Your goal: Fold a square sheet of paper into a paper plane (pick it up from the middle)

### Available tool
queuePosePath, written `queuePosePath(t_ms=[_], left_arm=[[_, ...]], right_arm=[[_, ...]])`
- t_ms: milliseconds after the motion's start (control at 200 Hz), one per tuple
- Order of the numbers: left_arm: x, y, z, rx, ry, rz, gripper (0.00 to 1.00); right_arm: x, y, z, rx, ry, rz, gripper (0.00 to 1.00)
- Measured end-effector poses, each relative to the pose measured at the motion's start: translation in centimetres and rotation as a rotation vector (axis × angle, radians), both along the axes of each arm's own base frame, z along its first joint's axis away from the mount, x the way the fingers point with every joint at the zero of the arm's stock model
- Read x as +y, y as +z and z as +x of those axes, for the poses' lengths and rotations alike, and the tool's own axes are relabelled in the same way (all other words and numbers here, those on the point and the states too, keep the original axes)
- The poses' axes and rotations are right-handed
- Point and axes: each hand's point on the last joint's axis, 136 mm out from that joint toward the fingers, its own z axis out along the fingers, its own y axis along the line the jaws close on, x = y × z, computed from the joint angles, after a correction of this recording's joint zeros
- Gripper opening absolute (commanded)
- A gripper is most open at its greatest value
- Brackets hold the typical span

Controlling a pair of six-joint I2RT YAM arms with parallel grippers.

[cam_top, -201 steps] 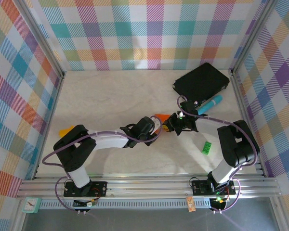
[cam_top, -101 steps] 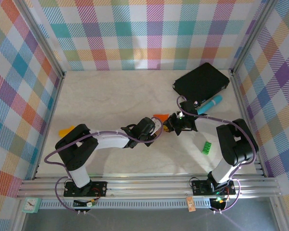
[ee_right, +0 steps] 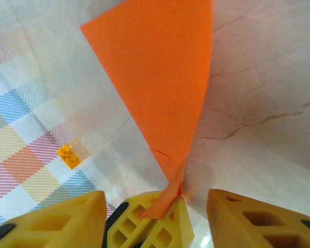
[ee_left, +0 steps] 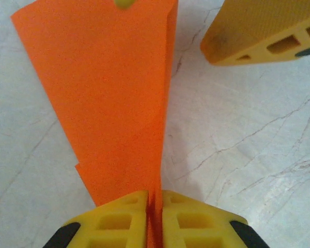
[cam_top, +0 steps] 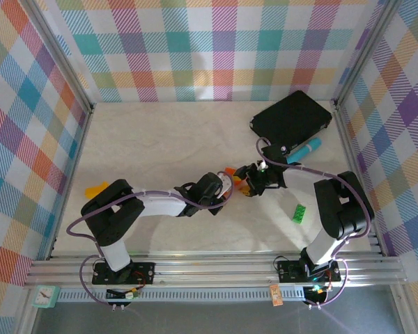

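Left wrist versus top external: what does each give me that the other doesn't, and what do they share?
Left wrist gives: the left gripper pinched shut on the paper's narrow end, and bare table between the paper and a yellow finger of the other arm.
Top external gives: both arms' layout, plus the black pad and green block off to the right, away from the paper.
Shared: the orange paper in the left gripper, with the right gripper close by.
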Motion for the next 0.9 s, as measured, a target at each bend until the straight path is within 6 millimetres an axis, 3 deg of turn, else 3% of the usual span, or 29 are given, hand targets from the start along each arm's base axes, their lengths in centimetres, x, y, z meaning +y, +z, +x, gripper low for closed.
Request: queuePosePath(t_ms=[415,895], left_arm=[[-0.3,-0.8,-0.8,0.105,0.015,-0.104,0.11],[0.4,-0.1,0.2,0.33,0.133,-0.317,0.01]], right_arm=[[-2.6,1.7,0.5,-0.132,-0.005,-0.117,0.73],[-3.7,0.9,0.2,-0.26,0.12,-0.23,0.8]])
